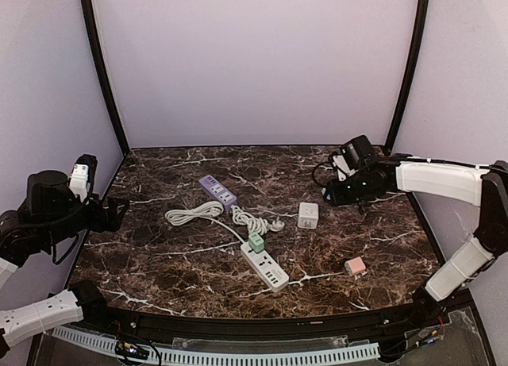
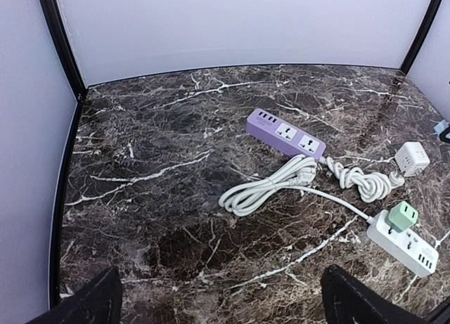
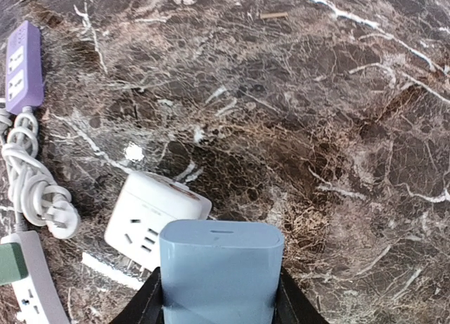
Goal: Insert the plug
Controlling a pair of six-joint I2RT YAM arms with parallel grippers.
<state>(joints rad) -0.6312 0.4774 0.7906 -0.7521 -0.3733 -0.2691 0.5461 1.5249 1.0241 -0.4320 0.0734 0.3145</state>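
A light blue plug [image 3: 220, 268] fills the bottom of the right wrist view, and my right gripper [image 3: 220, 299] is shut on its sides. It hangs just above and beside a white cube socket [image 3: 151, 215], apart from it. From above, the right gripper [image 1: 337, 190] is right of the cube socket [image 1: 308, 215]; the plug itself is hidden there. A purple power strip [image 1: 217, 190] lies at centre. A white power strip [image 1: 264, 267] carries a green plug [image 1: 256, 242]. My left gripper [image 1: 115, 213] hovers open at the far left, with nothing between its fingers [image 2: 91, 303].
Coiled white cables [image 1: 238, 217] lie between the two strips. A pink plug [image 1: 355, 265] rests at the front right. Dark frame posts and pale walls close in the marble table [image 1: 159, 255] on three sides.
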